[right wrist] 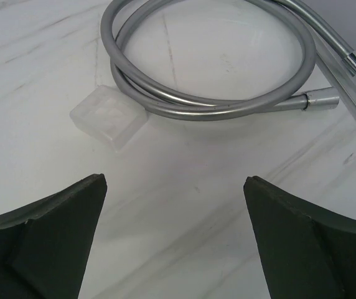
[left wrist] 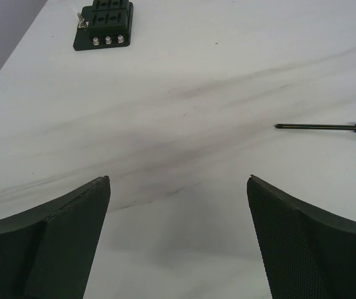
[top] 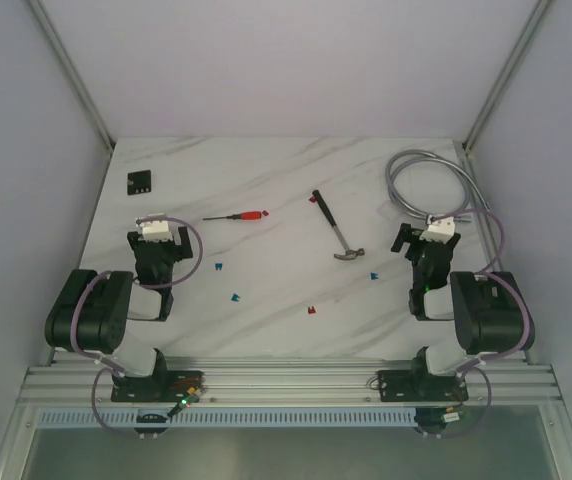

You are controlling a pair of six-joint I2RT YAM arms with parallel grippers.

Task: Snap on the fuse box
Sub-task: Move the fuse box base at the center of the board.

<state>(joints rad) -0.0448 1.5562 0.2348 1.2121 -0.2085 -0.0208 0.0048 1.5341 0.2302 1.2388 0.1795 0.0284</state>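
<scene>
1 fuse box, well beyond left pincer

You find the fuse box in the far left corner of the table. To its right lie the screwdriver, then the hammer, near the middle. The hose is coiled in the far right corner, with the cover just beside the coil on its near side. Loose fuses lie scattered toward the near edge.

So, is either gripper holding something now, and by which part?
Nothing is held. The left gripper and the right gripper are both open and empty.
</scene>
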